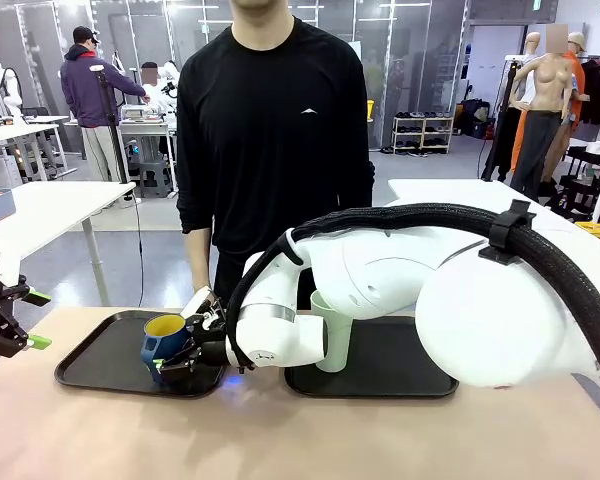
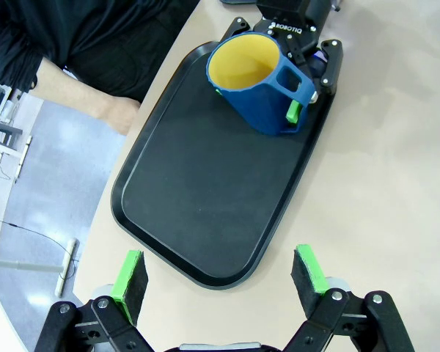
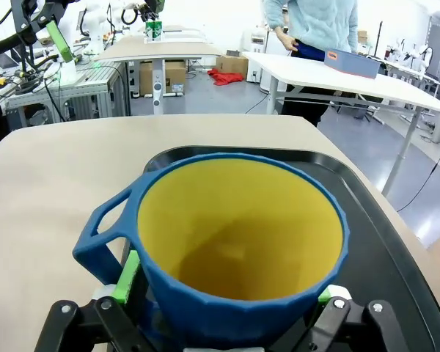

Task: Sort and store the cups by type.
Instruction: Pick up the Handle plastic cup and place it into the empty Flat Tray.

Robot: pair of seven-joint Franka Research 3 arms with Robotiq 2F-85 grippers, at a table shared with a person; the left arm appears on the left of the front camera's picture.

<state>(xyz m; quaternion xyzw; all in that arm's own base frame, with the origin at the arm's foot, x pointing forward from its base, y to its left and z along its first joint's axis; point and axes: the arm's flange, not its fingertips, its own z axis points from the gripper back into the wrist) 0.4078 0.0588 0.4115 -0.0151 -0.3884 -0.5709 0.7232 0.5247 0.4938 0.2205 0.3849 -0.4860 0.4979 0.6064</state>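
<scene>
Beige table (image 1: 310, 440) in an open lab, two black trays on it side by side, a person in a black top (image 1: 270, 130) standing at the far edge. Left tray (image 2: 205, 213) is bare across most of its floor; its near rim sits just ahead of the left gripper's pads. Bare tabletop on the robot's side of both trays. Right tray (image 1: 380, 385) is partly hidden behind the right arm (image 1: 380, 280), which reaches across the middle to the left tray.

Dark blue mug (image 2: 260, 84), yellow inside, stands on the left tray at the corner nearest the other tray. Right gripper (image 2: 290, 55) straddles it: one green pad by the handle, the other on the opposite side of the wall, mug between the jaws. Jaws stand spread; pads look just beside the mug rather than clamping it. Mug looks slightly tilted in the left wrist view. Pale mint tumbler (image 1: 330, 325) stands upright on the right tray, at its left end, touching or just behind the arm's forearm, can't tell which.

Left gripper (image 2: 220, 279) hovers off the tray's end, jaws wide apart, nothing between them.

Print: "ROBOTIQ" on the right gripper body.
</scene>
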